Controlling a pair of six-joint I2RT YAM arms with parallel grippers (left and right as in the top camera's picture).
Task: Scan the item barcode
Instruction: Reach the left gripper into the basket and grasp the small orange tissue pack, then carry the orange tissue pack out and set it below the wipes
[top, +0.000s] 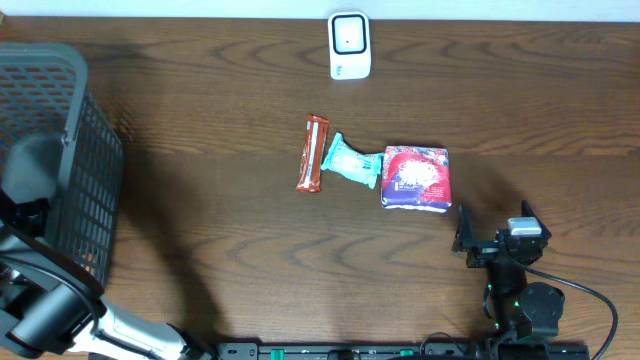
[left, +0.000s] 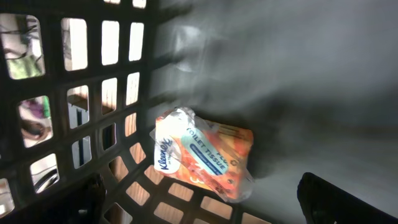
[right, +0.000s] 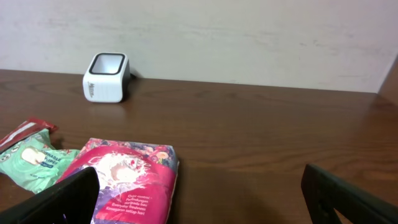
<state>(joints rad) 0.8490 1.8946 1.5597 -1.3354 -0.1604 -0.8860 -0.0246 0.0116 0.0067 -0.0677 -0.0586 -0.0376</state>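
Observation:
Three items lie mid-table: a brown-red snack bar (top: 313, 153), a teal packet (top: 351, 160) and a pink-purple packet (top: 415, 177). The white scanner (top: 350, 45) stands at the far edge. My right gripper (top: 495, 216) hovers open just near-right of the pink-purple packet (right: 127, 180), with nothing between its fingers (right: 62, 202). It faces the scanner (right: 106, 78). My left arm (top: 30, 165) reaches into the black basket (top: 95, 150). There my left gripper (left: 199, 211) is open above an orange Kleenex tissue pack (left: 205, 155) lying on the basket floor. No barcode is visible.
The basket's lattice wall (left: 81, 112) rises close to the left of the left gripper. The teal packet (right: 34, 158) and the snack bar (right: 22, 130) lie left of the pink-purple packet. A pale wall (right: 249, 37) stands behind the table's far edge.

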